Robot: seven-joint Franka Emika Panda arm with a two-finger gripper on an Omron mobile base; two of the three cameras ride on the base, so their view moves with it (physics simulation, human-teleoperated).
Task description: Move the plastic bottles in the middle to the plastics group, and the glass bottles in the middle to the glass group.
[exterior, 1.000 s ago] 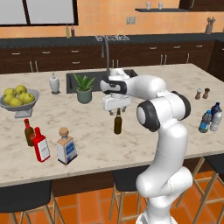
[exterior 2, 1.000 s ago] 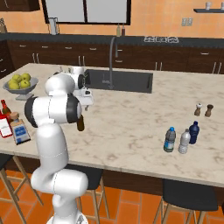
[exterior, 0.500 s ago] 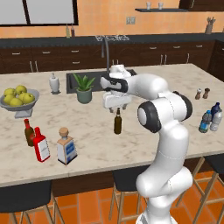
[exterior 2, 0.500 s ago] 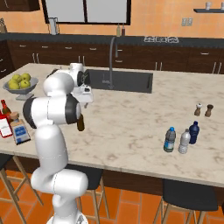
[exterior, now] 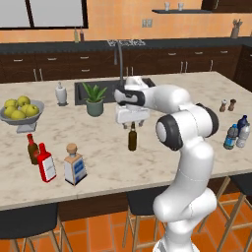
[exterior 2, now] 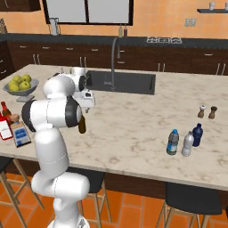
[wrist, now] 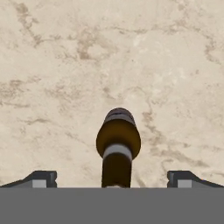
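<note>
The slim dark brown long-necked bottle (exterior: 132, 139) (exterior 2: 82, 126) stands upright mid-counter. My gripper (exterior: 132, 121) (exterior 2: 87, 107) (wrist: 113, 179) hangs open right over its top, pointing down. In the hand view the bottle's cap (wrist: 118, 140) sits centred between the two wide-apart fingertips (wrist: 41, 178), untouched. The squarish cork-stoppered bottle (exterior: 74, 166) (exterior 2: 19, 133) stands at the left beside the flat red bottle (exterior: 46, 163) and the short brown bottle (exterior: 32, 149). The blue-labelled water bottle (exterior 2: 172, 142) (exterior: 230, 137) stands at the right next to the pale clear bottle (exterior 2: 188, 144) and the dark blue bottle (exterior 2: 197, 135).
A fruit bowl (exterior: 20, 112), a potted plant (exterior: 95, 100) and a white dispenser (exterior: 61, 93) stand left of the sink (exterior 2: 122, 83) with its tall faucet. Salt and pepper shakers (exterior 2: 207, 111) stand at the far right. Stools line the counter's near edge.
The hand has shifted only slightly above the slim brown bottle. None of the bottles has moved.
</note>
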